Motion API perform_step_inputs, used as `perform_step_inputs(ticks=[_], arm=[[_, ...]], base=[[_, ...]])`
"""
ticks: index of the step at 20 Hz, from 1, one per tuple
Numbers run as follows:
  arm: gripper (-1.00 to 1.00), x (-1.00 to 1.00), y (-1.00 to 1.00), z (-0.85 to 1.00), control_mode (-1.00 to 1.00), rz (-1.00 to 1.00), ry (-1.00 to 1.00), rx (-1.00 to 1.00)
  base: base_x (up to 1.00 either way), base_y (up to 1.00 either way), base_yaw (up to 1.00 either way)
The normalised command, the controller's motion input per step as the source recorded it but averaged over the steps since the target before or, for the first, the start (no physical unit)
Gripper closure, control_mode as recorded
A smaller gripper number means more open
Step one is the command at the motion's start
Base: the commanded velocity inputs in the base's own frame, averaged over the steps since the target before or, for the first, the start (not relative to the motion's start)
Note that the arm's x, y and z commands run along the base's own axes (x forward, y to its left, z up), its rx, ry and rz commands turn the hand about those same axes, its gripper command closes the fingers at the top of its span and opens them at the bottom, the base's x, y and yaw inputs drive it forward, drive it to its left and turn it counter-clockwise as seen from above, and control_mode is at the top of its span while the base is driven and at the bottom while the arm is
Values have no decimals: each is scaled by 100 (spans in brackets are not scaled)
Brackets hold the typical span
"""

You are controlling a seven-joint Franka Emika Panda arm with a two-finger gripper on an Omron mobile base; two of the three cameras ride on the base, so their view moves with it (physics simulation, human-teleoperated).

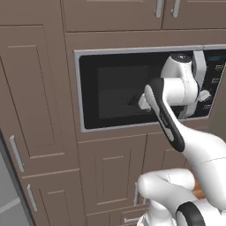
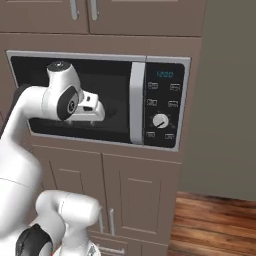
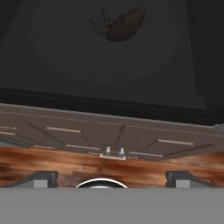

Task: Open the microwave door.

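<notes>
the microwave door [image 2: 75, 100] sits closed, its silver handle [image 2: 137, 102] on the edge beside the control panel [image 2: 164, 105]; the gripper [image 3: 109, 179] hovers before the door's glass, left of the handle, fingers spread wide apart.

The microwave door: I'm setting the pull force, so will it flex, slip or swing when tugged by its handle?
The microwave door looks like a rigid framed glass panel, so it probably won't flex. Its thick vertical bar handle sits at the right edge, so it likely swings on left hinges. The handle's smooth silver finish may be slippery to the gripper, whose fingers stand wide apart.
</notes>
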Motion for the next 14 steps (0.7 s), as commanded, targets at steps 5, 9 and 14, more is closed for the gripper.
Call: perform_step_inputs(ticks=[5, 9, 14], arm=[[-100, 0, 0, 0, 100, 0, 0, 0], [-100, 0, 0, 0, 100, 0, 0, 0], [-100, 0, 0, 0, 100, 0, 0, 0]], base=[[-36, -52, 0], [-48, -39, -1], [-75, -44, -3]])
